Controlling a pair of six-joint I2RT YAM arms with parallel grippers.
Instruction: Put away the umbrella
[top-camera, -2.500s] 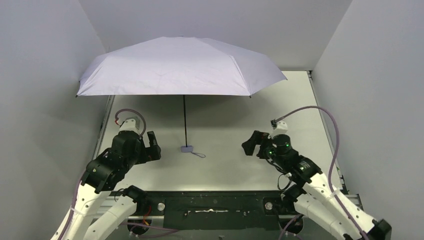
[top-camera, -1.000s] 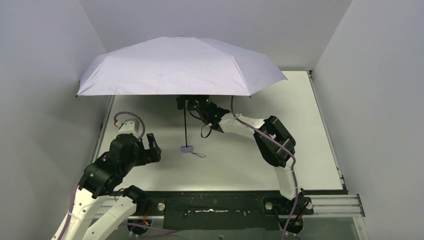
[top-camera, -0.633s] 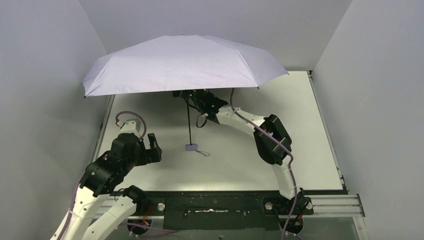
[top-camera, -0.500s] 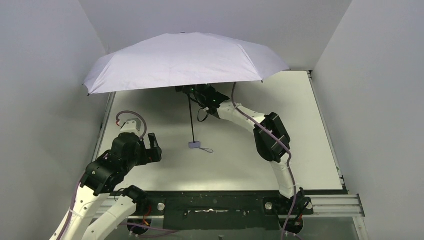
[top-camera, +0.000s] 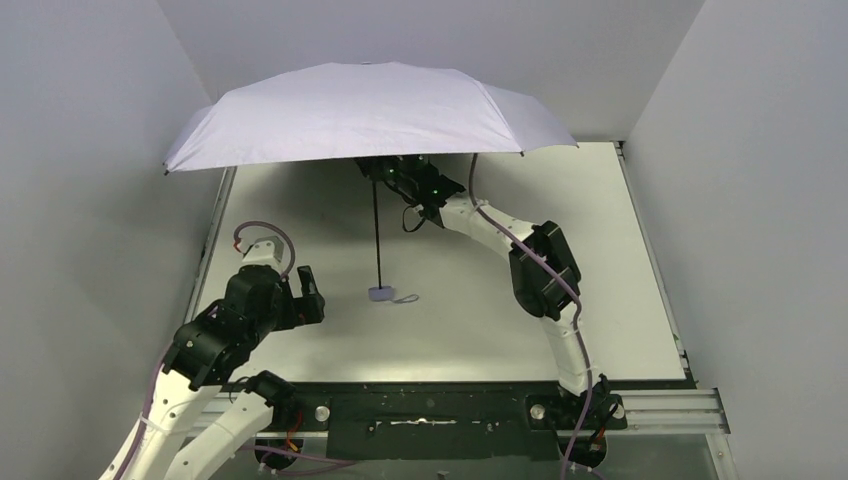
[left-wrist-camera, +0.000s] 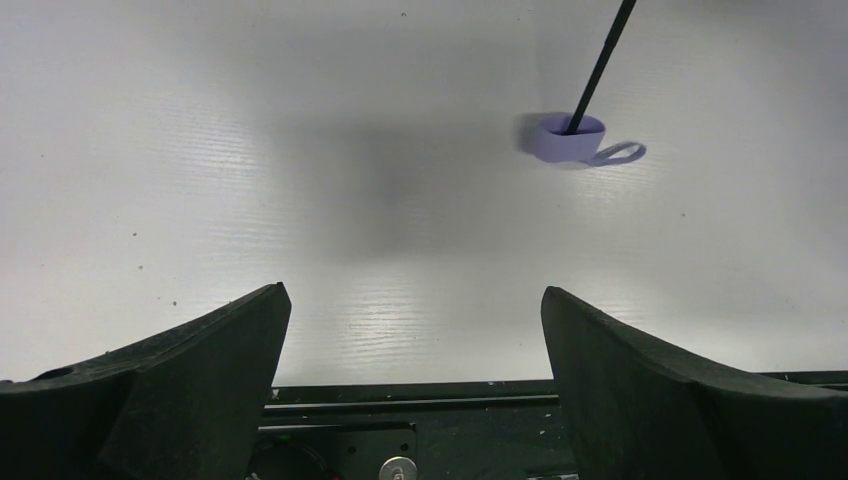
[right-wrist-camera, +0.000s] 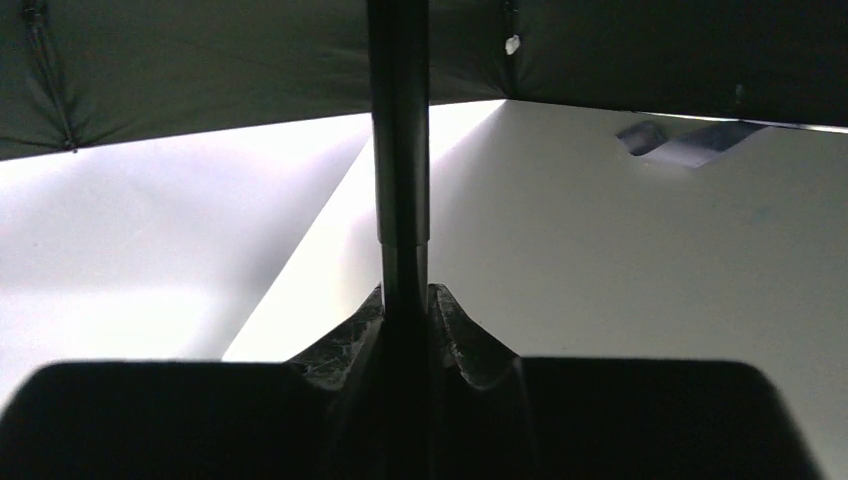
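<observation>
The umbrella (top-camera: 370, 115) stands open, and its pale lavender canopy covers the far half of the table. Its thin black shaft (top-camera: 377, 230) runs down to the small lavender handle (top-camera: 380, 294), whose wrist loop lies low by the table top. My right gripper (top-camera: 378, 172) reaches in under the canopy and is shut on the shaft near its top. In the right wrist view the shaft (right-wrist-camera: 400, 150) rises from between the closed fingers of my right gripper (right-wrist-camera: 405, 300). My left gripper (top-camera: 305, 295) is open and empty, left of the handle. In the left wrist view the handle (left-wrist-camera: 568, 140) lies ahead of my left gripper (left-wrist-camera: 415, 330), to its right.
White walls close in the table (top-camera: 600, 260) on the left, right and far sides. The canopy's left edge (top-camera: 170, 165) comes close to the left wall. A black rail (top-camera: 420, 410) with the arm bases runs along the near edge.
My right gripper has closed on the shaft. The canopy has shifted up and back in the view and the handle slid slightly. The left arm has stayed put.
</observation>
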